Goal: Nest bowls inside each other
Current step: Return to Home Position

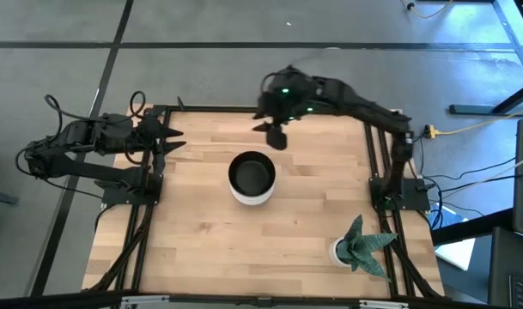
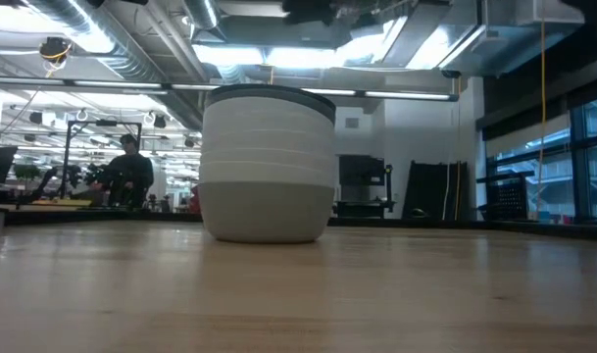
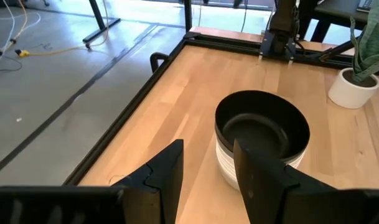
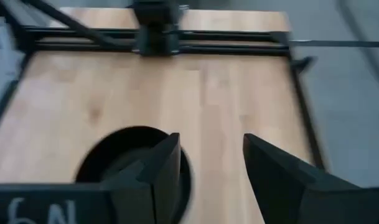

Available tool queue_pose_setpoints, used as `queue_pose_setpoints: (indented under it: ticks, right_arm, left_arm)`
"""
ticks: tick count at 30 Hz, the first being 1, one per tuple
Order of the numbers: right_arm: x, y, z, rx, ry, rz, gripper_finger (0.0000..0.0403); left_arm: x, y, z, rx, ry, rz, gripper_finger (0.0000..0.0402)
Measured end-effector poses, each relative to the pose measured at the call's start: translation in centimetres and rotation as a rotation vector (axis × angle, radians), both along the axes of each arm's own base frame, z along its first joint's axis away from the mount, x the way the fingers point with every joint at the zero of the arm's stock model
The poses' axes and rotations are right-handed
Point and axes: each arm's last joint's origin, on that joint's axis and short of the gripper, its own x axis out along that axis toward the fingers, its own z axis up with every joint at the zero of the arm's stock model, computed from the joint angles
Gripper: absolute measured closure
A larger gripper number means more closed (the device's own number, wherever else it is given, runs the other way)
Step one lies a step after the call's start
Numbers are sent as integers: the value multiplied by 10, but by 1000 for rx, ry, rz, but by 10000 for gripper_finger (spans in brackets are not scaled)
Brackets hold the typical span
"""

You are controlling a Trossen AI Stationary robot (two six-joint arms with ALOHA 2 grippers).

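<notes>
One nested stack of bowls stands in the middle of the table. A black bowl sits on top; below it the low view shows several white bowls and a grey one at the bottom, resting on the wood. My right gripper hangs open above the table just beyond the stack's far side; its wrist view shows the black bowl behind its fingers. My left gripper waits open at the table's left edge.
A small white pot with a spiky green plant stands near the table's right near corner. A black metal frame borders the table. Bare wood lies around the stack. A person stands in the room far behind.
</notes>
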Motion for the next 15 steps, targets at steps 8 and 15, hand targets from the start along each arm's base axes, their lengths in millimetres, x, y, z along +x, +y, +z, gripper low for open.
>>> queue_pose_setpoints:
  ticks: [8, 15]
  right_arm:
    - [-70, 22, 20, -45, -66, -92, 226]
    - [-129, 44, -6, -58, -157, -221, 226]
  left_arm:
    - [1, 0, 1, 35, 3, -13, 266]
    - [1, 0, 1, 58, 12, -21, 266]
